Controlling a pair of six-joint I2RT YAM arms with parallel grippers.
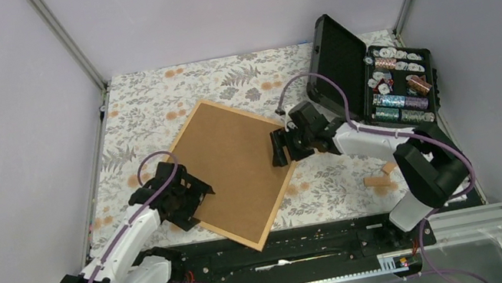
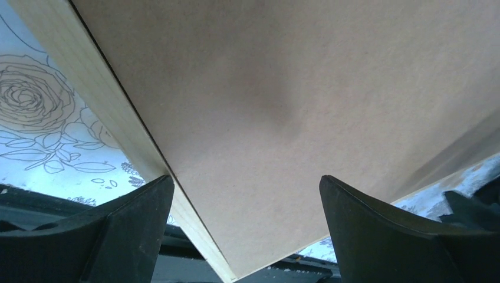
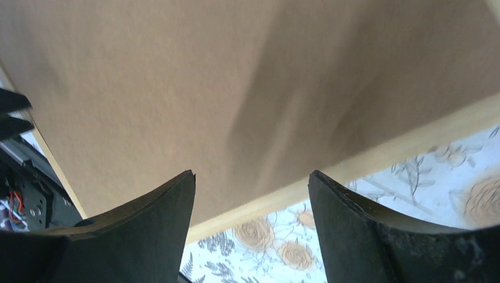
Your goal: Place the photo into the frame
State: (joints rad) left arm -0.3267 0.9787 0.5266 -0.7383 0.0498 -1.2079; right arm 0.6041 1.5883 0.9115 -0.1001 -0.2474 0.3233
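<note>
Frame [image 1: 279,205] lies flat on the flowery cloth [image 1: 148,105], back side up, with the brown board [image 1: 233,168] filling it. It sits between my two grippers. My left gripper [image 1: 193,201] has nothing in it, and its fingers [image 2: 118,236] are spread wide. The frame's pale wood edge runs just inside one finger, and the board fills the space ahead of both. My right gripper [image 1: 279,150] is spread too and grips nothing. The wood edge crosses just past its fingers [image 3: 147,230], with the board beyond. The black case [image 1: 343,63] stands with its lid up, well behind my right fingers.
</note>
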